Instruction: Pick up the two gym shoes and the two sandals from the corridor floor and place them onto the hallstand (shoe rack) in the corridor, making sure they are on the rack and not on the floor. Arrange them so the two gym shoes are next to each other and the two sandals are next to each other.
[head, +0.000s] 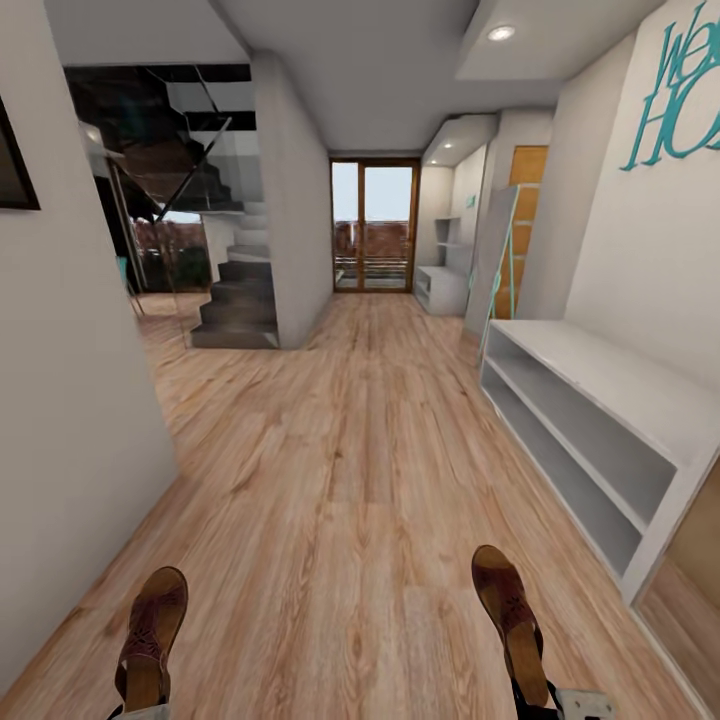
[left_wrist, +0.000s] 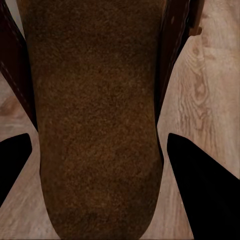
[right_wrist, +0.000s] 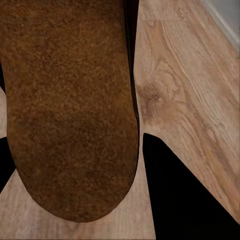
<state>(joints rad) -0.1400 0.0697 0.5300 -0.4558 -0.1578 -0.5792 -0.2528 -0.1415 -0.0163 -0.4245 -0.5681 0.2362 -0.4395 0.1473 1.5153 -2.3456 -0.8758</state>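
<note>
A: Head view: two dark brown leather sandals with woven front straps, one near left (head: 150, 630), one near right (head: 512, 615), both held up over the light brown wood-grain plank floor (head: 340, 480), toes pointing far.

B: Tools?

A: Head view only catches a sliver of the right tool (head: 560, 703) at the bottom edge under the right sandal's heel. The wrist views give more. Left wrist: tan fuzzy footbed of the left sandal (left_wrist: 97, 120) sits between the two black fingers (left_wrist: 205, 190) of the left tool (left_wrist: 97, 182), dark side straps on either flank. Left tool pinching that sandal.

B: Right one?

A: Same. Right wrist: footbed of the right sandal (right_wrist: 70, 105) sits between the fingers, one black finger (right_wrist: 187, 195) plain on one side, the other barely visible at the edge. Right tool (right_wrist: 75, 170) pinching it. Plank floor behind both.

B: Rack?

A: Wide light-grey hallstand with long bench top and two low shelf levels (head: 600, 430) along the right wall, shelves bare, well apart from both sandals. The right wrist view just catches its lower edge.

B: Surroundings?

A: Far down the corridor, a wood-framed glass door (head: 373, 225). Dark staircase (head: 235, 300) far left behind a grey wall corner. Smaller white bench unit (head: 442, 288) far right. Teal wall lettering (head: 672, 90) above the hallstand. Floor between sandals and rack is open.
</note>
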